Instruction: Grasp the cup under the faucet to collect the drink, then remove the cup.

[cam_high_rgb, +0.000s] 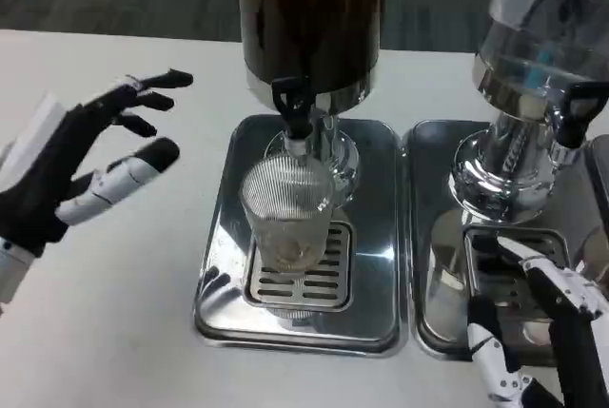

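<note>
Under the faucet [293, 113] of the dark drink dispenser [312, 18] stands the clear cup [285, 218], upright on the grate of the steel tray [224, 303]. It looks almost empty, so I judge the collecting step is not finished. To the left of the cup, well apart, the left hand [86, 165] hovers with fingers spread and holds nothing. To the right of the cup, low over the second tray [433, 322], the right hand [538, 322] also holds nothing, fingers loosely apart. Next, one hand must close around the cup. There is free table to the left of the cup; to its right the tray rims and the second dispenser [533, 66] leave little room.
</note>
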`<act>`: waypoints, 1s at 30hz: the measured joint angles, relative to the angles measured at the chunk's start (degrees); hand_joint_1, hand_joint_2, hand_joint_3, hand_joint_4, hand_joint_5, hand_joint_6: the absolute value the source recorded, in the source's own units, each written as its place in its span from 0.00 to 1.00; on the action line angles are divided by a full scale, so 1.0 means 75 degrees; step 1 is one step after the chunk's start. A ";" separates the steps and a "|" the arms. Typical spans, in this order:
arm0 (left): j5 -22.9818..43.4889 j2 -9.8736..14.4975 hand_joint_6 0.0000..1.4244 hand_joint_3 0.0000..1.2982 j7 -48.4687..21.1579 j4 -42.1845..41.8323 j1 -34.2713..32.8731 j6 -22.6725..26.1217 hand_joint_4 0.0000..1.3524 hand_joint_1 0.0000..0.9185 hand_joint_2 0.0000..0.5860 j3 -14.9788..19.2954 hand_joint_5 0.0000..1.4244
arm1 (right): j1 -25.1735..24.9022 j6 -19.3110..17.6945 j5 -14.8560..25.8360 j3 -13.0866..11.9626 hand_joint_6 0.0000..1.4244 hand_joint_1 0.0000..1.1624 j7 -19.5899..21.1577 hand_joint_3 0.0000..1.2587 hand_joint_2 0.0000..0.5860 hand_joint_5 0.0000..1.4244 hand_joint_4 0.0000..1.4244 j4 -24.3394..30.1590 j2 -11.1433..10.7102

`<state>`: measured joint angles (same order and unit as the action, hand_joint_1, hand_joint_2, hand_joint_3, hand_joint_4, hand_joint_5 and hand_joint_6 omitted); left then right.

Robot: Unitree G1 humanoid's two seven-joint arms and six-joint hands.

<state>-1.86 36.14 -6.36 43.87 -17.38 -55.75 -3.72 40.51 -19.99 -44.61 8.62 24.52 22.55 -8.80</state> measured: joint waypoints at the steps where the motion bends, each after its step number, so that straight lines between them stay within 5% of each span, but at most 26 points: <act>1: 0.0431 0.0002 0.35 0.27 -0.0426 -0.0097 0.0000 0.0043 0.19 0.00 0.21 0.0065 0.22 | -0.0030 0.0000 0.0000 0.0004 0.15 0.27 0.0000 0.26 0.73 0.23 0.27 -0.0018 -0.0001; 6: 0.2674 0.0069 0.31 0.25 -0.3122 -0.0686 -0.0083 0.1139 0.16 0.00 0.21 0.0523 0.19 | -0.0288 0.0000 0.0004 0.0072 0.16 0.27 0.0000 0.27 0.73 0.22 0.25 -0.0238 0.0000; 9: 0.3846 0.0108 0.29 0.25 -0.5065 -0.0951 -0.0264 0.2764 0.15 0.00 0.17 0.0970 0.18 | -0.0366 0.0000 0.0026 0.0118 0.16 0.27 0.0000 0.27 0.73 0.22 0.23 -0.0351 0.0005; 14: 0.4722 0.0101 0.26 0.23 -0.6822 -0.1026 -0.0740 0.4766 0.12 0.00 0.14 0.1471 0.16 | -0.0607 0.0001 0.0081 0.0255 0.17 0.27 0.0014 0.28 0.73 0.22 0.23 -0.0577 0.0045; 20: 0.5035 0.0098 0.25 0.22 -0.7958 -0.1158 -0.1180 0.6397 0.11 0.00 0.13 0.1863 0.15 | -0.0799 0.0001 0.0081 0.0361 0.18 0.27 0.0093 0.28 0.73 0.22 0.22 -0.0752 0.0111; 30: 0.5007 -0.0033 0.23 0.20 -0.8612 -0.1191 -0.1686 0.7821 0.11 0.00 0.11 0.2170 0.14 | -0.0889 0.0002 0.0001 0.0543 0.18 0.27 0.0310 0.28 0.73 0.22 0.22 -0.0989 0.0235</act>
<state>35.69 35.89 -70.95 34.94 -30.03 2.91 12.55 33.84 -19.98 -44.60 12.70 26.84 15.14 -7.04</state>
